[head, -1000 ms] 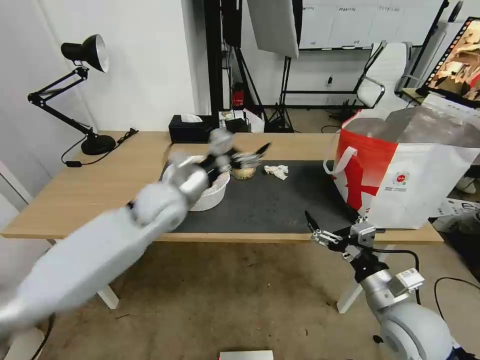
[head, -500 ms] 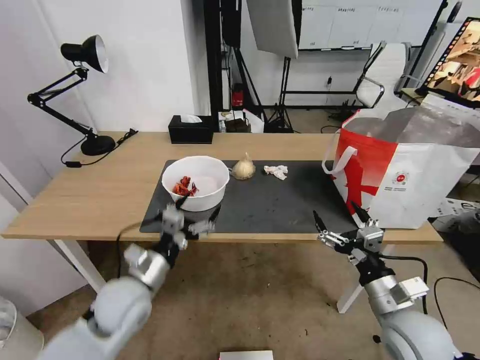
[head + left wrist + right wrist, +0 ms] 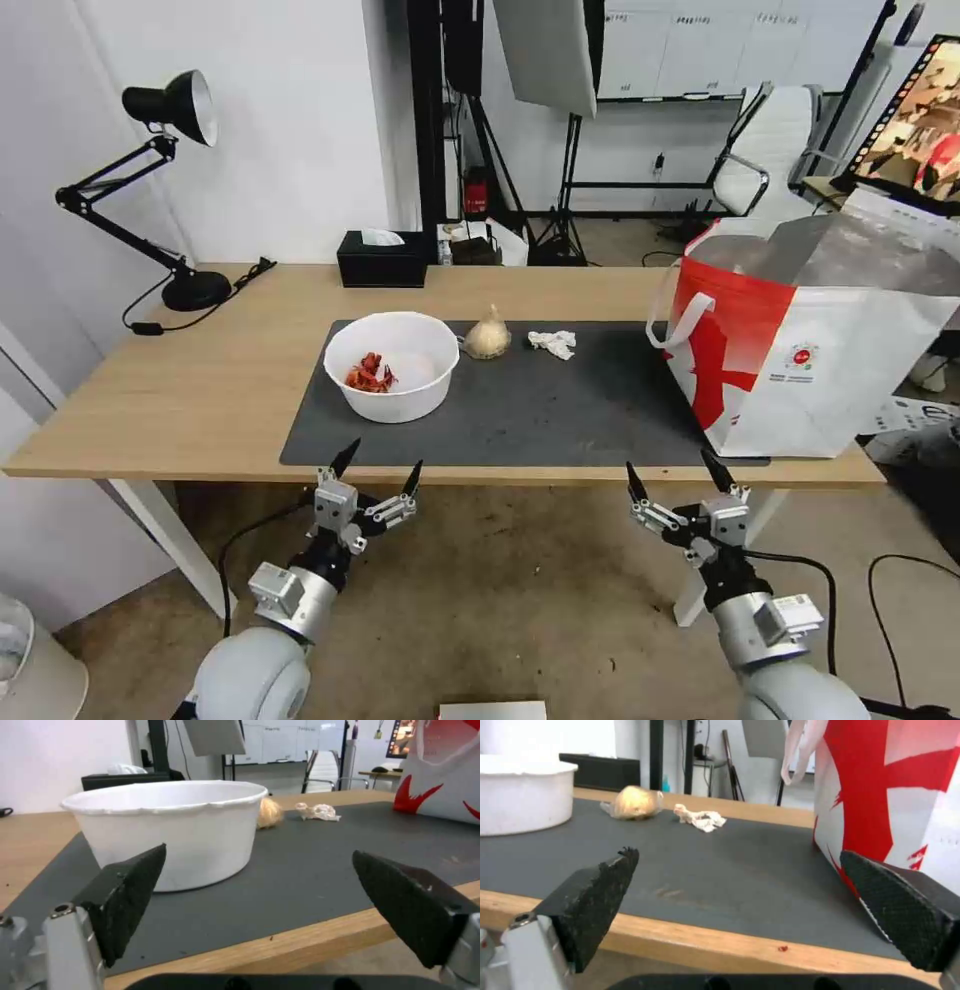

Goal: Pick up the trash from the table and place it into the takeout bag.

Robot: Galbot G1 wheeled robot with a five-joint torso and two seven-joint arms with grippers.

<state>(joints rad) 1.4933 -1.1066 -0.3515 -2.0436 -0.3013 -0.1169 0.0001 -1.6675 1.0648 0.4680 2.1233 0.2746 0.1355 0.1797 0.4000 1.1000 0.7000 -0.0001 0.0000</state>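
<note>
**Both grippers empty off the table's near edge**

Head view: the left gripper (image 3: 380, 468) and right gripper (image 3: 675, 473) hover just off the near edge of the table (image 3: 200, 370), fingers spread, grasping nothing. On the dark mat (image 3: 540, 400) sit the white bowl (image 3: 392, 366) with red scraps, the beige baggie (image 3: 487, 336) and the crumpled napkin (image 3: 553, 343). The takeout bag (image 3: 810, 340) stands at the table's right end.

Left wrist view: released fingers (image 3: 125, 896) frame the bowl (image 3: 175, 828), which is near; baggie (image 3: 270, 813) and napkin (image 3: 317, 811) lie beyond.

Right wrist view: spread fingers (image 3: 592, 896) face the mat (image 3: 720, 870), the bag (image 3: 895, 802) close beside one finger.
</note>
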